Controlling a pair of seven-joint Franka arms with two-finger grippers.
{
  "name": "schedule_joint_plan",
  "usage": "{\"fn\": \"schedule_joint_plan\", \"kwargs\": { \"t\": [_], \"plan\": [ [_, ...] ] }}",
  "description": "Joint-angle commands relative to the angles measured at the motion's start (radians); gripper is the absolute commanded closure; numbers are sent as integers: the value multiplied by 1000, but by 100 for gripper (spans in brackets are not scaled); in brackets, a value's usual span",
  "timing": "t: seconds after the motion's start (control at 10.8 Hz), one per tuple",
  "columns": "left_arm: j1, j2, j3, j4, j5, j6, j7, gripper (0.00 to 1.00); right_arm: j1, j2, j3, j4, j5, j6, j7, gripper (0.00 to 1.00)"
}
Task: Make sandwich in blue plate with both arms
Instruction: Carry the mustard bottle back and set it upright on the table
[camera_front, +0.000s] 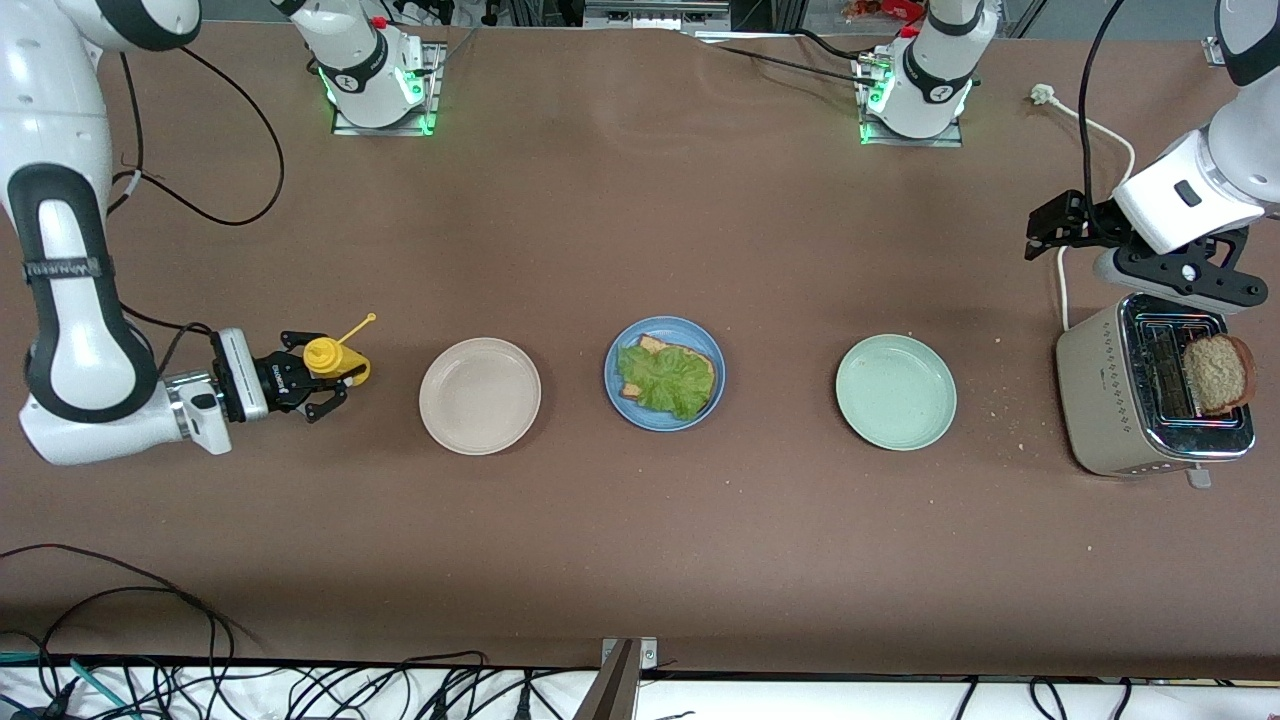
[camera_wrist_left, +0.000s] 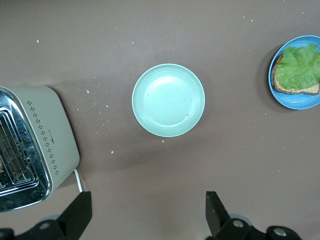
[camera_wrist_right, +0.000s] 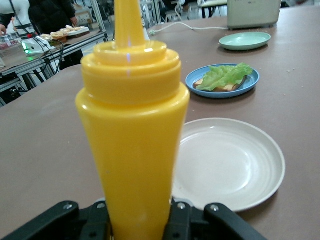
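Note:
The blue plate (camera_front: 664, 425) sits mid-table and holds one brown bread slice (camera_front: 654, 345) topped with a ruffled lettuce leaf (camera_front: 662, 380). A second bread slice (camera_front: 1216, 373) sticks up out of the toaster (camera_front: 1100, 400) at the left arm's end. My left gripper (camera_front: 1048, 228) hangs open and empty over the table beside the toaster; its fingertips (camera_wrist_left: 80, 212) frame bare tabletop. My right gripper (camera_front: 322, 383) is shut on an upright yellow squeeze bottle (camera_front: 330, 358) beside the beige plate. The bottle (camera_wrist_right: 132, 150) fills the right wrist view, with the blue plate (camera_wrist_right: 220, 95) farther off.
A beige plate (camera_front: 480, 440) lies between the bottle and the blue plate. A pale green plate (camera_front: 896, 440) lies between the blue plate and the toaster. Crumbs dot the table near the toaster. The toaster's white cord (camera_front: 1090, 125) runs toward the left arm's base.

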Motion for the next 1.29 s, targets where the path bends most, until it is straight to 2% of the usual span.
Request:
{"fn": "schedule_joint_plan", "kwargs": {
  "t": [0.0,0.65,0.92,1.02,1.11,1.2],
  "plan": [
    [1,2,1,15,-20,-5,15,0,-22,75,22,6,38,2,-113,100],
    [20,14,12,16,-20,-5,21,0,-25,192,23,28,38,48,-220,100],
    [105,46,15,19,1,0,21,0,-39,214,23,40,60,61,-222,97],
    [130,64,14,42,60,2,19,0,-43,215,23,41,79,62,-222,68],
    [132,99,14,61,147,3,21,0,-45,220,23,55,79,62,-220,1],
    [163,138,18,73,198,5,24,0,-45,226,22,70,79,64,-210,0]
  ]
}}
